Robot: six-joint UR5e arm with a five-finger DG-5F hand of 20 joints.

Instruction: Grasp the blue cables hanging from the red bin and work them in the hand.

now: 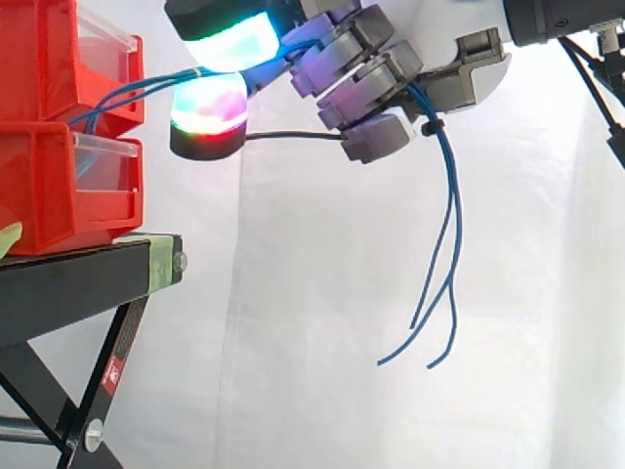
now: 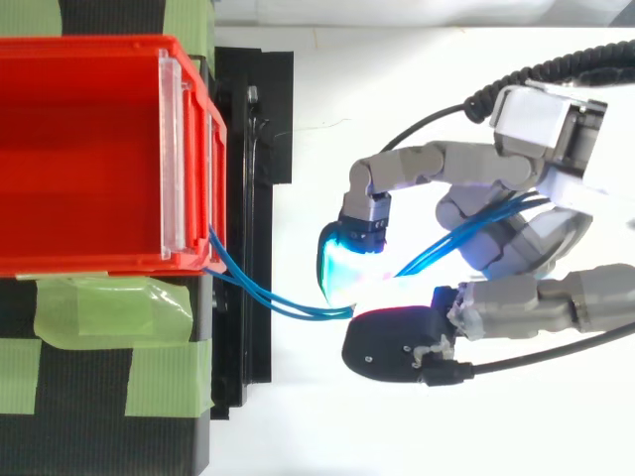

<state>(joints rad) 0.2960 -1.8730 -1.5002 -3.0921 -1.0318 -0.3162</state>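
Side view: hand [image 1: 386, 83] sits high, right of the stacked red bins [image 1: 44, 186] on the black stand [image 1: 68, 278]. Its fingers are curled round the blue cables [image 1: 451, 244], which are pinched between two glowing pads [image 1: 210, 112]. The cables leave the lower bin at the left and run a short span to the pads. They pass through the fingers, and the loose ends dangle free below right.

Top view: cables [image 2: 263, 296] exit at the bin's [image 2: 89, 45] near right corner, bow over the stand edge and go in between the pads [image 2: 347, 263].

To do the step well, roll the strands between the pads in small moves with light pressure. Don't pull right, since the short span could probably drag the bin.

Cables are thin, smooth and likely springy, several strands. Bins are hard glossy plastic with a clear front panel. Pads are rounded domes. Green tape [image 2: 99, 312] on the stand is matte and wrinkled.
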